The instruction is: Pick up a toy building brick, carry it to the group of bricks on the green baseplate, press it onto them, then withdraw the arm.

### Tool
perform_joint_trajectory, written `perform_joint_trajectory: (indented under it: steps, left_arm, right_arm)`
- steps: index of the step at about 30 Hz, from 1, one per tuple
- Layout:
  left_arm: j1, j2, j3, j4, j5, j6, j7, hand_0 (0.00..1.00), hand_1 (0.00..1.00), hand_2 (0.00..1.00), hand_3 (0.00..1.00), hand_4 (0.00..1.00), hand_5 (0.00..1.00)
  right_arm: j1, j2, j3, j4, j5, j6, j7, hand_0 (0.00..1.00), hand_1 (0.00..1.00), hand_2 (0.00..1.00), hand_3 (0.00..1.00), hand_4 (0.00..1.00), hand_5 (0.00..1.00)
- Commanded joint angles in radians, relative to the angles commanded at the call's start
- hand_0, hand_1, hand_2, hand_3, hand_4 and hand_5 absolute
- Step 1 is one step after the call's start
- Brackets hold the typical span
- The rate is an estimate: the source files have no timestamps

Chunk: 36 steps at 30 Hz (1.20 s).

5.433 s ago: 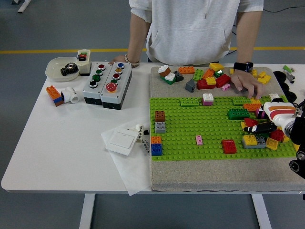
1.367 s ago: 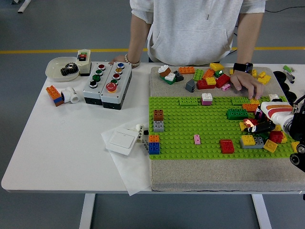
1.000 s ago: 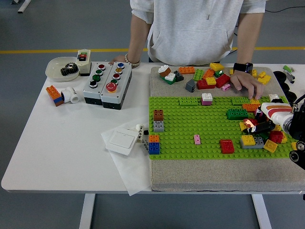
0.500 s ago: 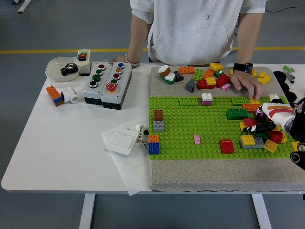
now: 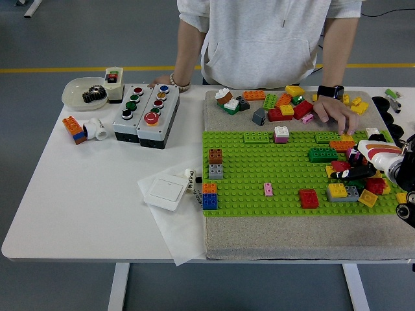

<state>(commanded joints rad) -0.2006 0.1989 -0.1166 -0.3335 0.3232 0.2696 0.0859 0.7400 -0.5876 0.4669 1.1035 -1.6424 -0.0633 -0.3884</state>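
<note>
The robot's right hand (image 5: 368, 165) has a white shell with an orange stripe and black fingers. The person (image 5: 266, 39) wears a light grey hoodie, a black wristwatch (image 5: 331, 91) and a beaded bracelet (image 5: 174, 81).

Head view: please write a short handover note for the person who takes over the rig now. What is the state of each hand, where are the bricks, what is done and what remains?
Left hand: not in view.
Right hand: at the right edge of the green baseplate, fingers over a red brick at the group of bricks. Whether it grips the brick cannot be told.
A person's hand rests on the loose bricks at the far side of the mat.
Done: the brick is at the group.
Left: confirm it is pressed on, then withdraw the arm.
</note>
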Motion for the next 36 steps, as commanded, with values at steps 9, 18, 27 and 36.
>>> perform_joint_trajectory:
  steps: [9, 18, 27, 36]
  left_arm:
    - [-0.001, 0.000, 0.001, 0.000, -0.002, 0.001, -0.001, 0.755, 0.750, 0.739, 0.586, 0.613, 0.644]
    - [-0.003, 0.000, 0.002, 0.000, -0.003, 0.001, -0.002, 0.755, 0.750, 0.741, 0.585, 0.612, 0.644]
    - [-0.003, -0.001, 0.003, 0.001, -0.005, 0.002, -0.002, 0.755, 0.752, 0.740, 0.585, 0.612, 0.645]
    - [-0.001, -0.002, 0.000, -0.001, 0.004, 0.000, 0.002, 0.757, 0.752, 0.739, 0.585, 0.612, 0.643]
  right_arm:
    - [0.000, -0.002, 0.002, 0.002, 0.021, -0.012, -0.004, 0.153, 0.346, 0.484, 0.515, 0.944, 0.752]
    - [0.000, -0.002, -0.004, -0.002, -0.001, -0.017, -0.004, 0.135, 0.330, 0.473, 0.506, 0.893, 0.813]
    - [-0.001, -0.002, -0.006, -0.005, -0.039, -0.010, -0.001, 0.083, 0.257, 0.422, 0.462, 0.886, 0.716]
    - [-0.006, 0.000, -0.015, -0.005, -0.074, -0.015, 0.005, 0.079, 0.249, 0.399, 0.460, 0.835, 0.626]
